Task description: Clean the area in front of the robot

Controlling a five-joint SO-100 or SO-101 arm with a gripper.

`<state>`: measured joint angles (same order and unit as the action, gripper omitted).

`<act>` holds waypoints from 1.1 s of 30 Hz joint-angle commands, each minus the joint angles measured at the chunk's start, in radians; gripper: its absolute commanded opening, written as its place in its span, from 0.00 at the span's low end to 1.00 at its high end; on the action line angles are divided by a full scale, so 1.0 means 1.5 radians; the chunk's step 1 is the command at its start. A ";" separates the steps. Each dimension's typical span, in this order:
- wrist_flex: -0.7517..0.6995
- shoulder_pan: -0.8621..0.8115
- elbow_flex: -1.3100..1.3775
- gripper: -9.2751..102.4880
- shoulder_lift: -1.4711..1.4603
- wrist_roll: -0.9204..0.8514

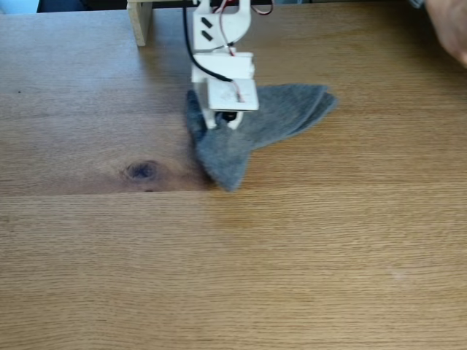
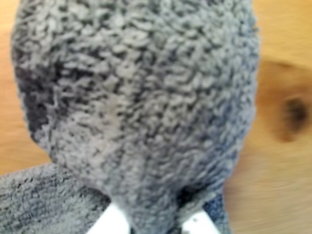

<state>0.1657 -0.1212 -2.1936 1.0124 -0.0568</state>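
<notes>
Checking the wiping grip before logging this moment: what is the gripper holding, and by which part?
The gripper pinches the grey cloth by a bunched fold between its white fingertips; the rest lies spread on the tabletop.

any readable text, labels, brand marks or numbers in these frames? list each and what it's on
None readable.
Robot: white plastic, no print or label legible; two dark slots on its upper segment are cutouts, not characters.
Grey cloth: plain terry, no tag showing; in the wrist view it bunches up between the white fingers of the claw.
Tabletop: wood grain and a dark knot, no markings.
</notes>
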 commanded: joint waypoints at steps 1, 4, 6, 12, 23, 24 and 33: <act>0.030 -0.104 0.027 0.08 0.030 -0.046; -0.060 -0.157 0.027 0.08 0.075 -0.035; -0.127 -0.181 0.018 0.08 0.116 -0.019; -0.416 -0.136 0.015 0.08 0.294 0.041; -0.409 0.192 0.014 0.08 0.382 0.124; -0.359 0.206 0.014 0.08 0.354 0.123; 0.041 0.237 0.027 0.08 0.072 0.053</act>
<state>0.0414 0.2332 -2.1936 1.2088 0.0721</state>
